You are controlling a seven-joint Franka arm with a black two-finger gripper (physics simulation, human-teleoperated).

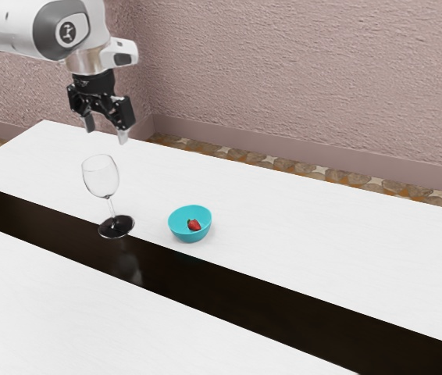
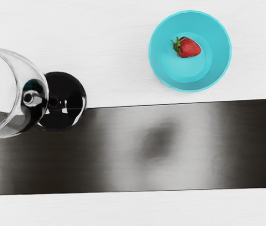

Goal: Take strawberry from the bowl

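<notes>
At the exterior view's left, a white robot arm with a grey joint cover (image 1: 18, 22) reaches in and carries my black two-finger hand (image 1: 105, 130) high over the counter's far side. Its two fingers stand apart, nothing between them, so the hand is open and unloaded.

Next comes a clear, stemmed wine glass with a round black foot (image 1: 109, 195), upright, below the hand and nearer the exterior camera. Its foot overlaps the edge of a long dark strip (image 1: 252, 305) let into the surface. On the way to the fruit, I judge this glass the likeliest thing to get knocked.

Just beyond it sits a round turquoise bowl (image 1: 190, 237), apart from the glass and close to the strip. Inside lies the small red strawberry with a green leafy cap (image 2: 188, 47), on its side, a little off the centre of the bowl's floor, cap toward the glass.

Farther toward the exterior view's right runs the white counter (image 1: 338, 250), and the strawberry has not come out onto it. By my reckoning the task is at its approach stage: no grasp is made. Left to do are moving over the bowl, lowering between its walls, closing on the fruit, lifting it past the rim and bringing it clear.
</notes>
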